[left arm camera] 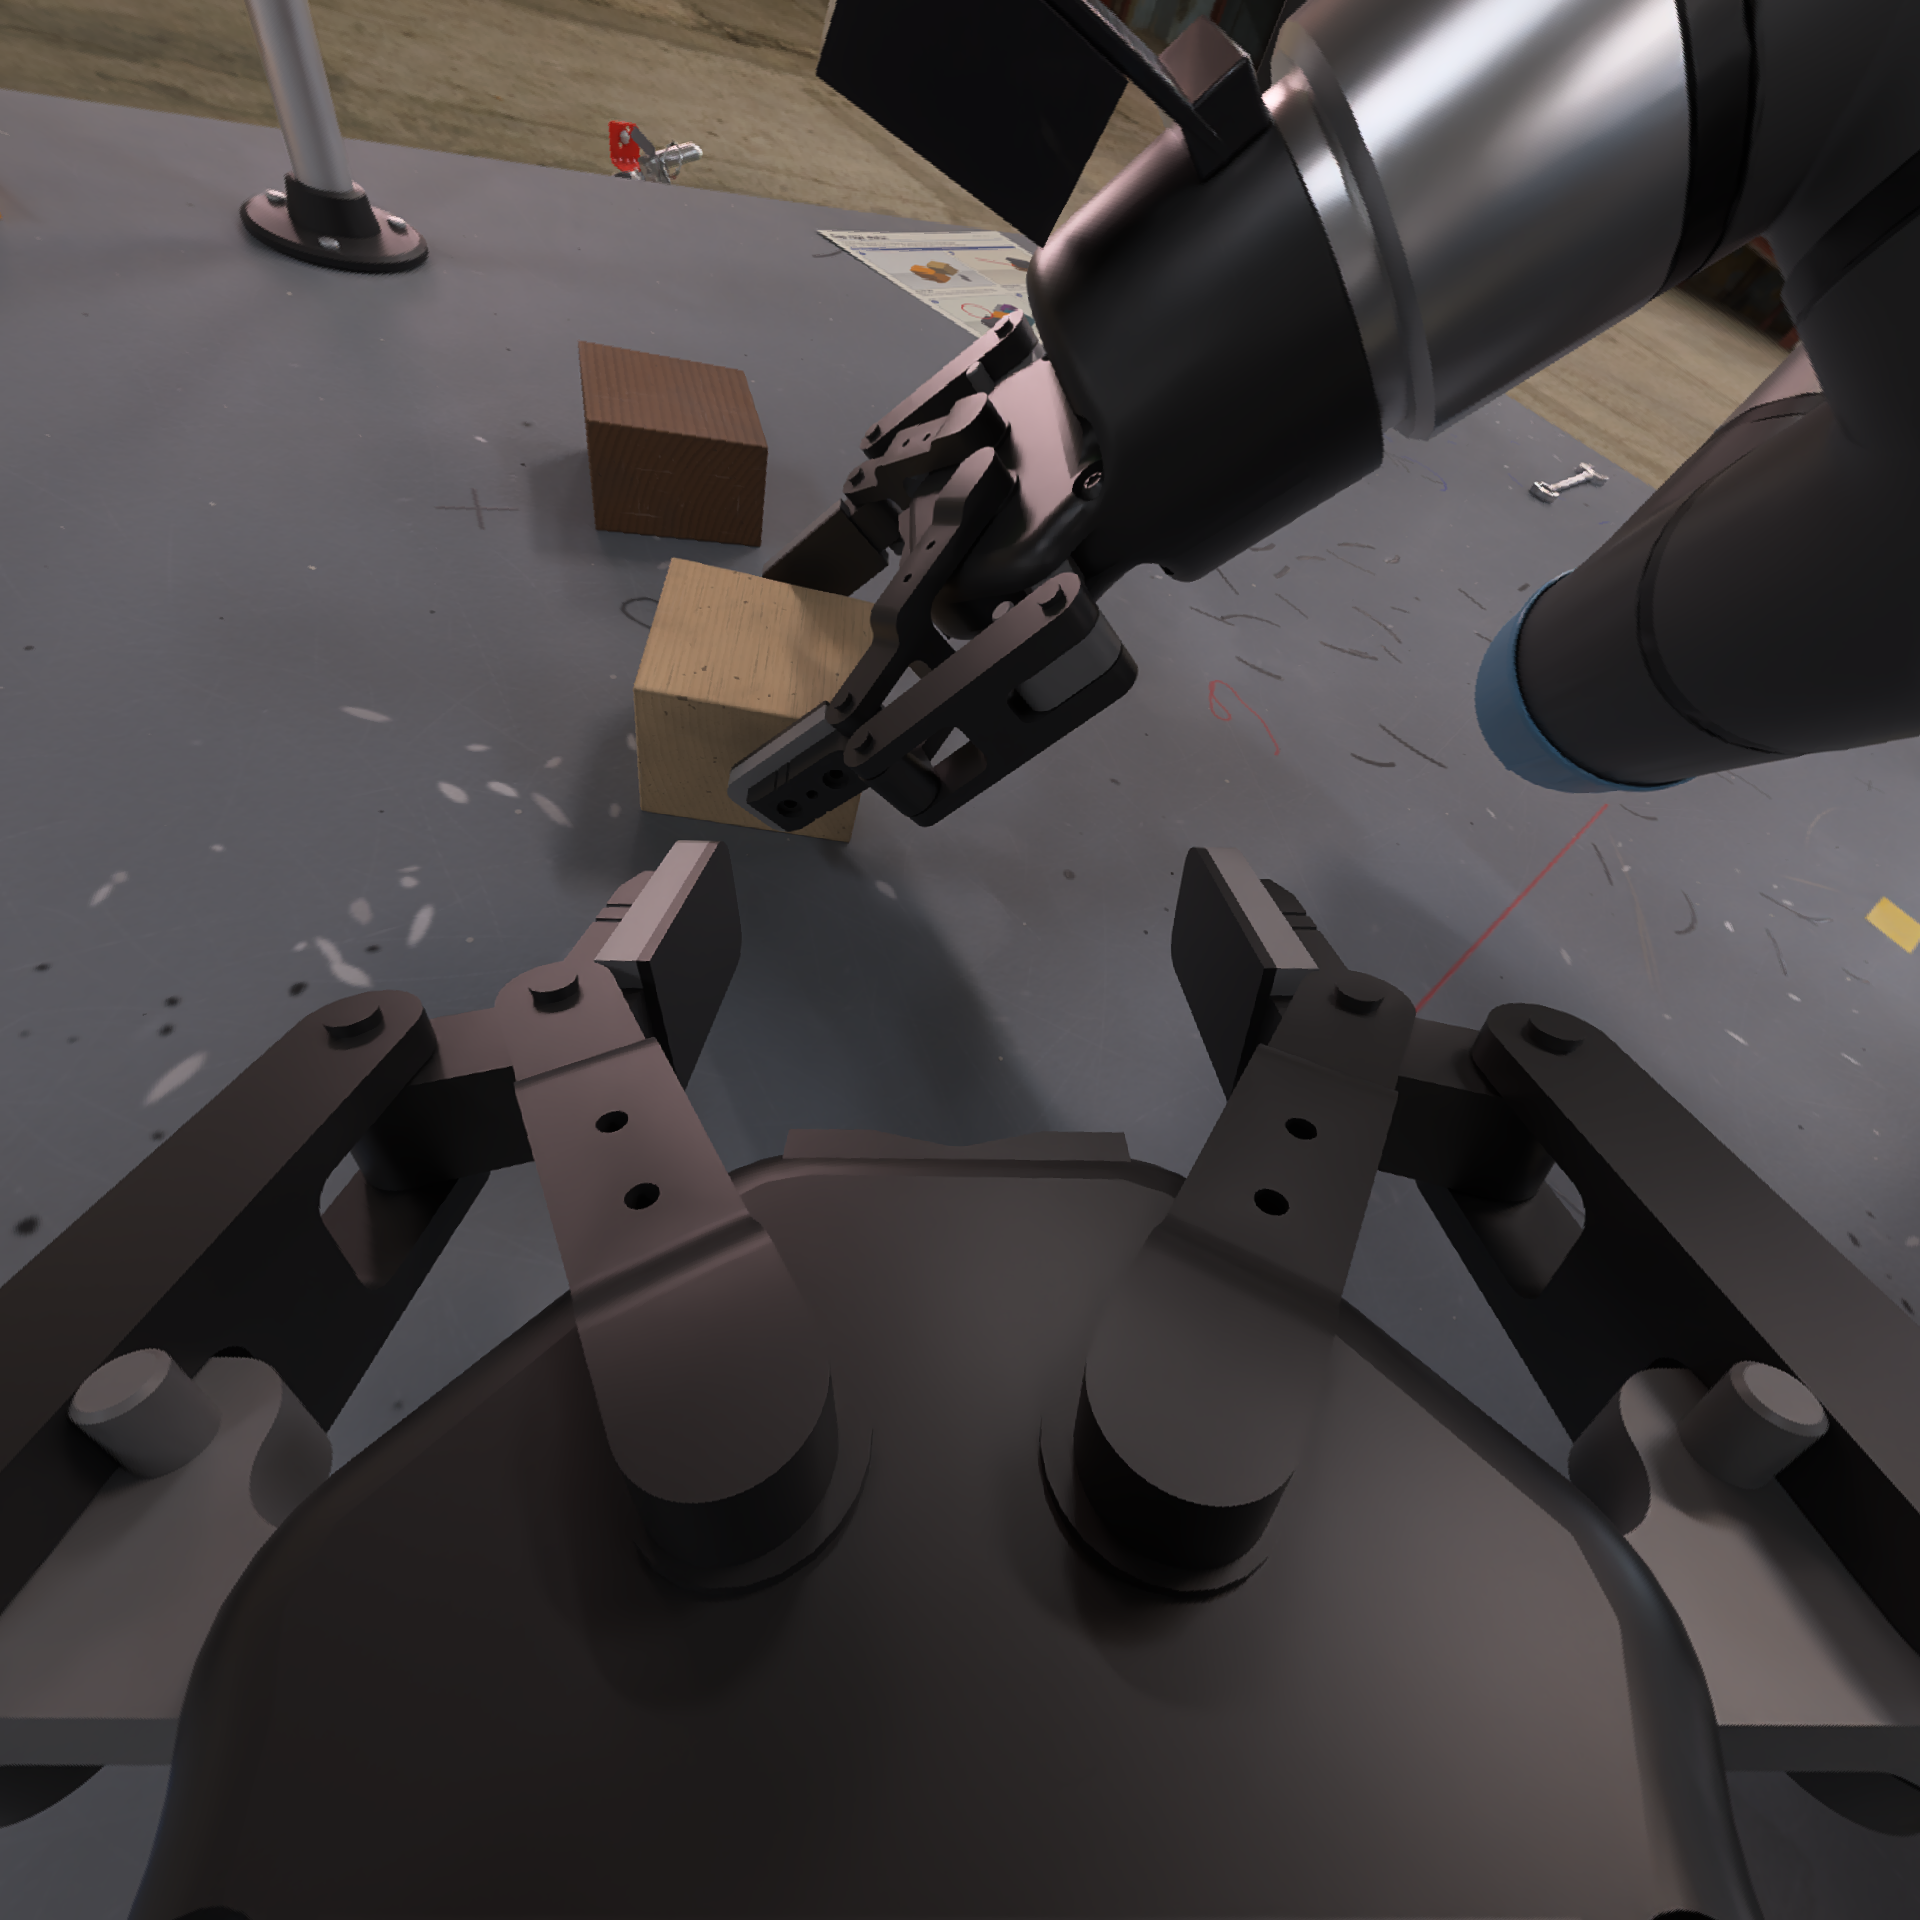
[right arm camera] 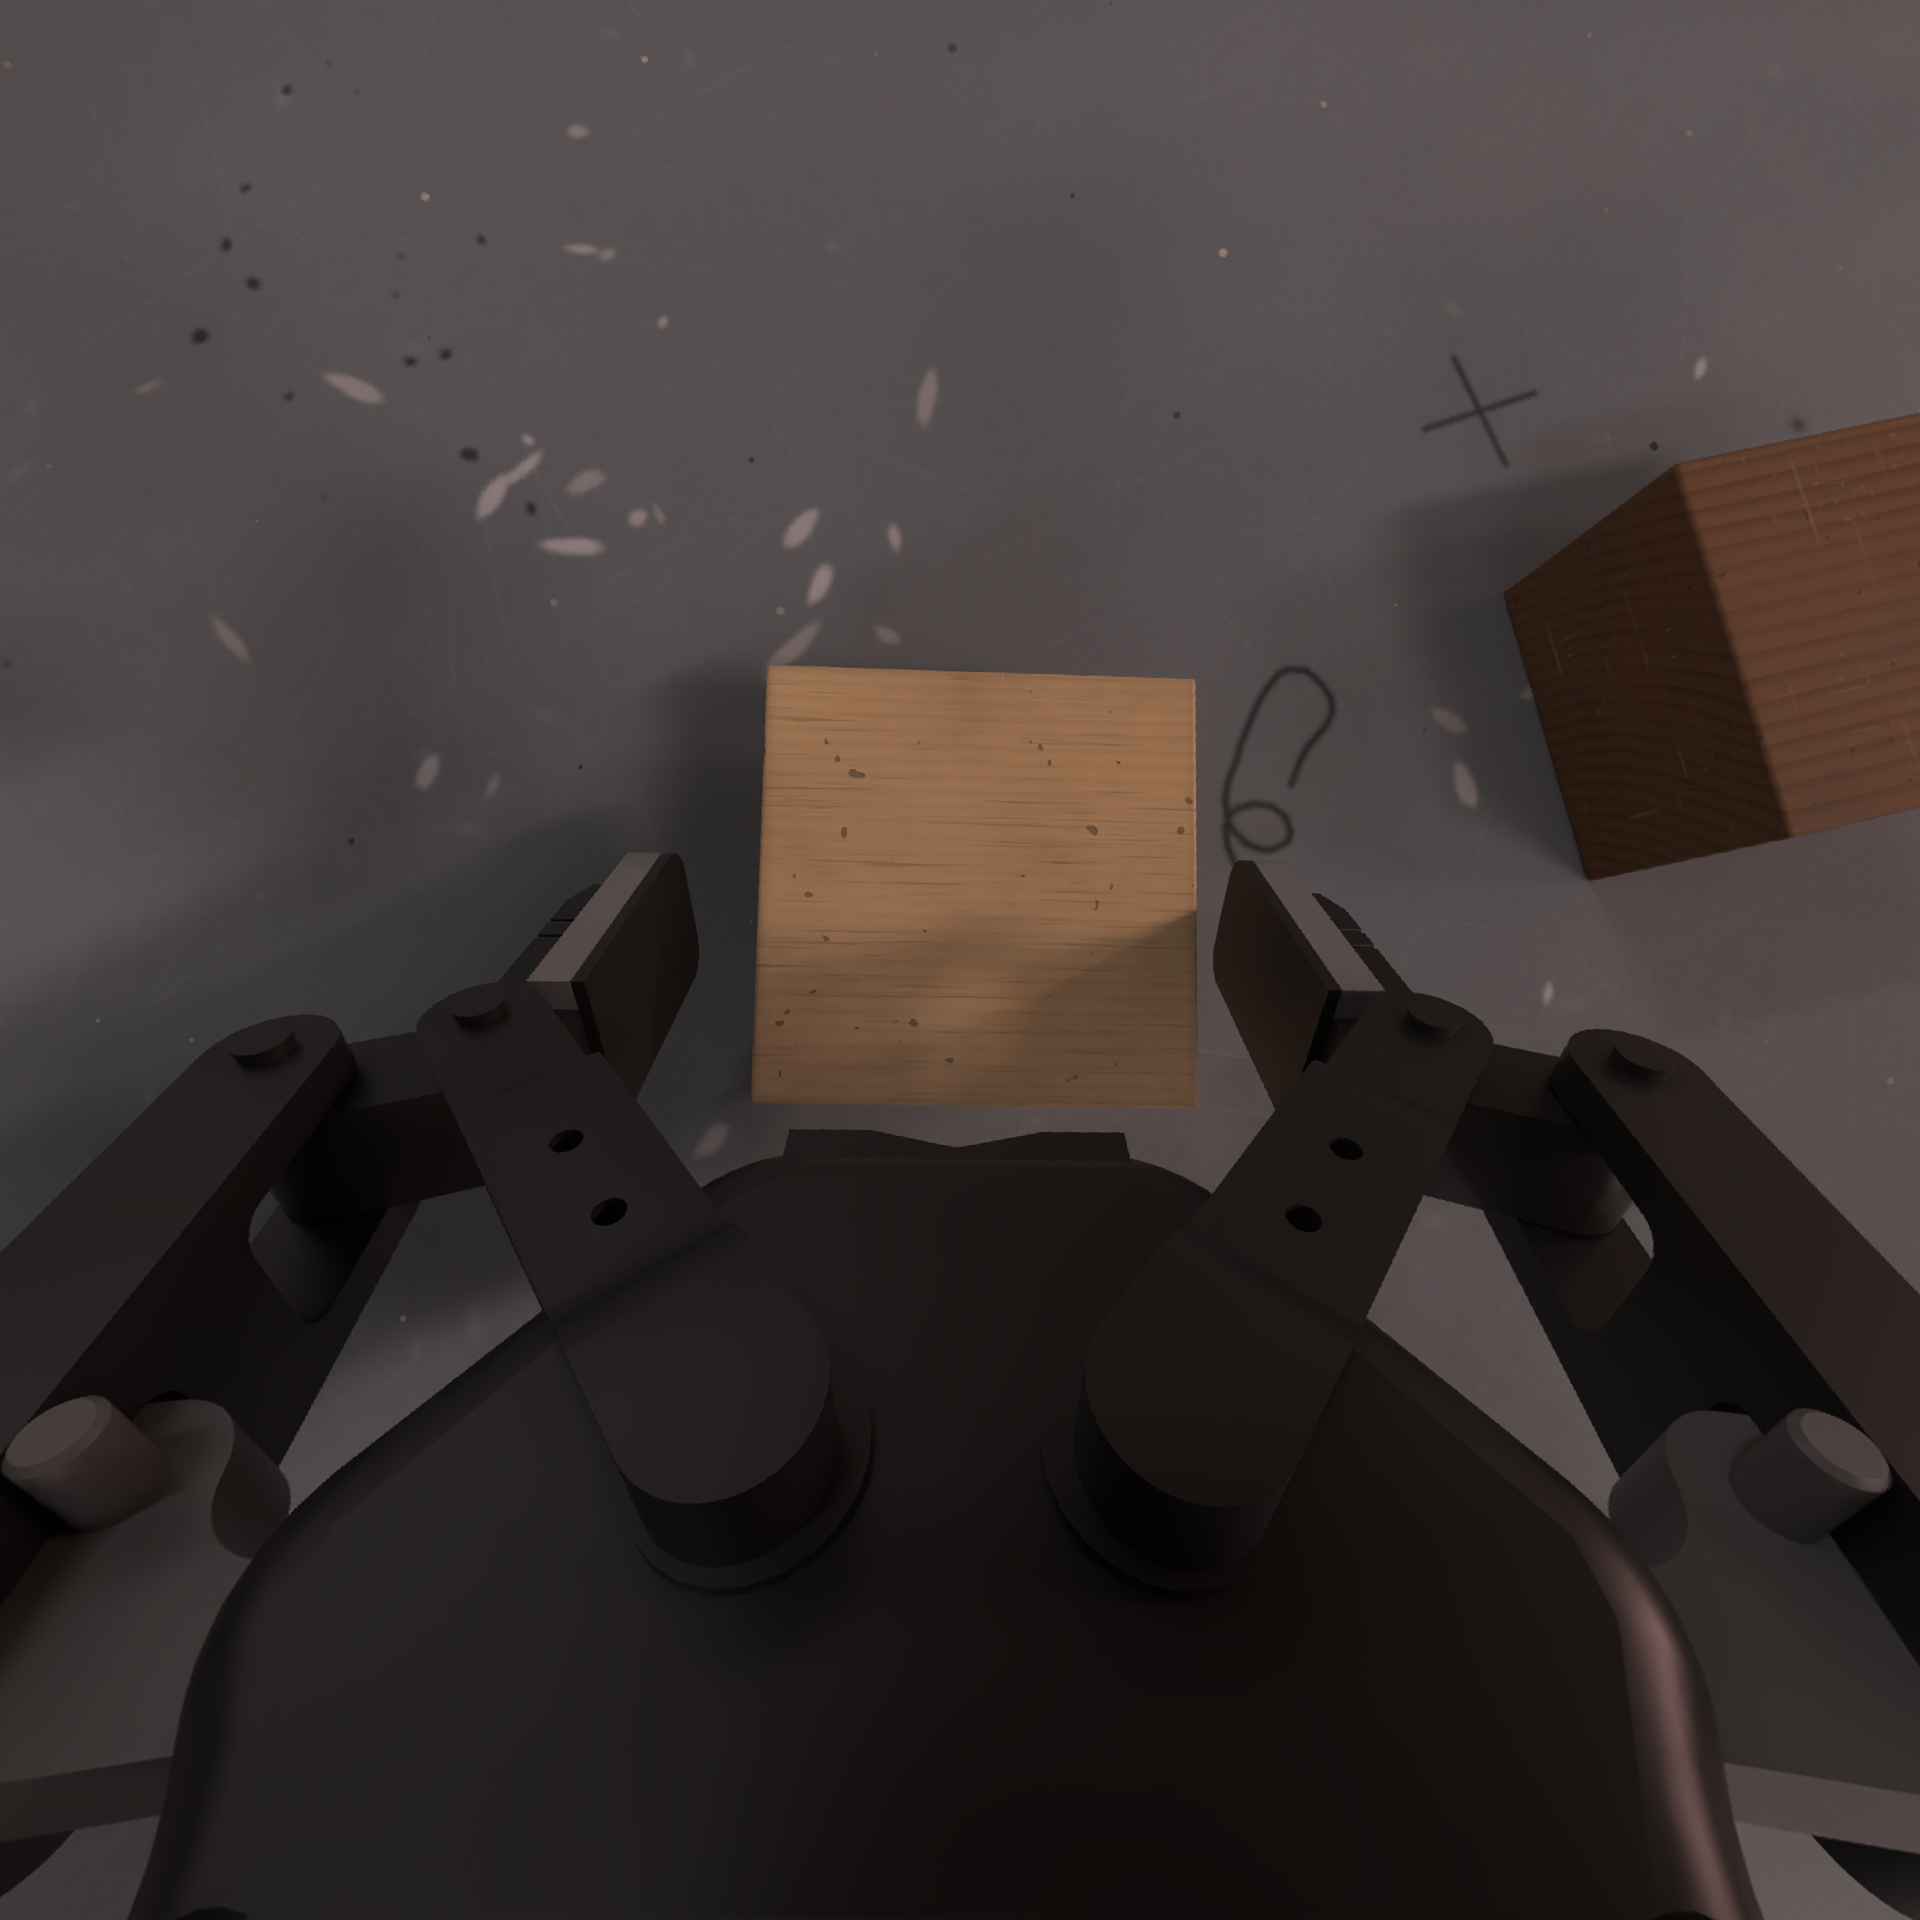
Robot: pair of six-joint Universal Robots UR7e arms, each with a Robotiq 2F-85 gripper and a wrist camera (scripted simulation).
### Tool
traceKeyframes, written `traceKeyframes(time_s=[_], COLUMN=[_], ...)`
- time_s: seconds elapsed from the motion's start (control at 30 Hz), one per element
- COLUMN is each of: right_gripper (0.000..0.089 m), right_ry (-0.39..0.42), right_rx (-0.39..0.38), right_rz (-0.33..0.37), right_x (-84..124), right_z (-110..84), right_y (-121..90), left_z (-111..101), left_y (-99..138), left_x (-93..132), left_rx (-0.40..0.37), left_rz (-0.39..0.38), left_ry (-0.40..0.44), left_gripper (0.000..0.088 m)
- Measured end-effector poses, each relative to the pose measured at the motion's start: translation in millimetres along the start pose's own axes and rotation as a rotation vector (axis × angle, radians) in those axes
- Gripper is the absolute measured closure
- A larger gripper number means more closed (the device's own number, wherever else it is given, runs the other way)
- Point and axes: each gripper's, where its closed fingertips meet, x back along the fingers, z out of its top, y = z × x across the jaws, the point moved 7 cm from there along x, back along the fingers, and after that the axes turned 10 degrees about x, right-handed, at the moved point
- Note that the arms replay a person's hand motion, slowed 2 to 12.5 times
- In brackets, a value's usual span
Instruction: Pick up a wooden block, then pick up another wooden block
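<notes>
Dim, soft light over the grey table (left arm camera: 260, 644) in the left wrist view, and everything stays sharp, no blur from near metal to far floor. The right arm's silver sleeve (left arm camera: 1455, 208) catches a bright streak of glare. A rounded shadow pools on the table just past the left gripper (left arm camera: 956, 935). Straight edges bow toward the corners, wide-angle stretch. The right wrist view is darker and warmer; the right gripper (right arm camera: 951, 966) sits nearly black. A diagonal shadow cuts the lower right corner of the light block (right arm camera: 977, 883). The dark block (right arm camera: 1756, 665) throws soft shade to its left, its left face dimmer.
</notes>
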Motion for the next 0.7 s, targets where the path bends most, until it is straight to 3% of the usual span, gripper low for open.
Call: traceKeyframes(time_s=[0.7], right_gripper=[0.0094], right_ry=[0.035], right_rx=[-0.049], right_rz=[-0.004], right_x=[-0.6], right_z=[2.7], right_y=[-5.5], left_z=[2.6], left_y=[-2.9], left_x=[3.2], left_rx=[-0.023], left_rz=[0.040], left_ry=[0.029], left_gripper=[0.0157])
